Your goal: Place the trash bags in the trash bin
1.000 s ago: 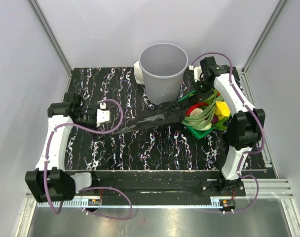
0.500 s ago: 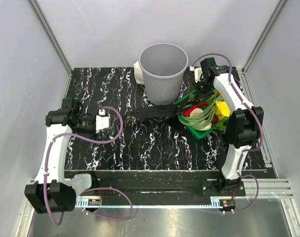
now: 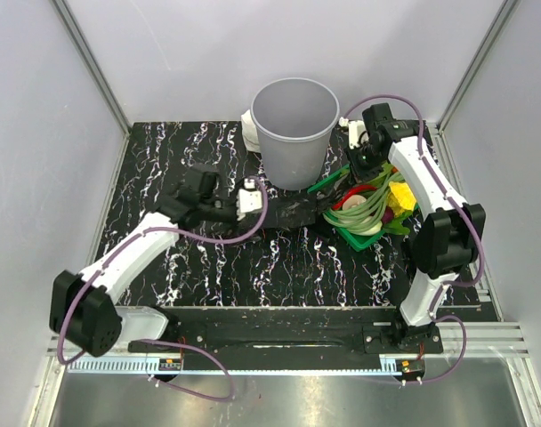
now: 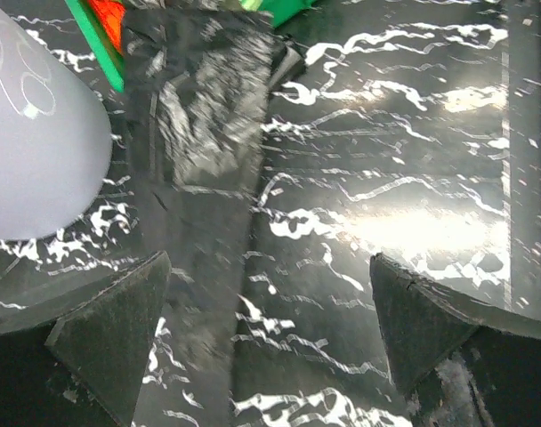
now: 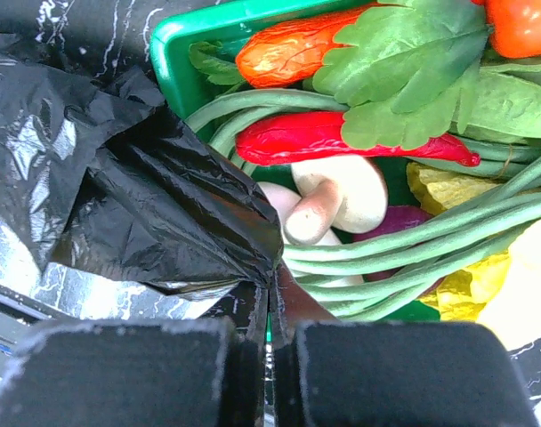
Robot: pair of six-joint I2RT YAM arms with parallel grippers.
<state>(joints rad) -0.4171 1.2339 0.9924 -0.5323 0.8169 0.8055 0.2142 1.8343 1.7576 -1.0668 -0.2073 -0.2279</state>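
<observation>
The light-grey trash bin stands at the back middle of the table; its side shows in the left wrist view. A black trash bag lies as a crumpled strip in front of the bin, up to the green basket. My right gripper is shut on the bag's right end, just over the basket's edge; its jaws pinch the film. My left gripper is open and empty, well above the bag's left part, with the strip near the left finger.
The green basket of vegetables sits right of the bin, under my right gripper; its rim shows in the right wrist view. A small white roll lies behind the bin's left side. The table top is black marble.
My left arm has swung from the left side to the middle, over the bag. The bag, earlier stretched out to the lower left, now lies shorter and bunched near the bin. The right arm stays put.
</observation>
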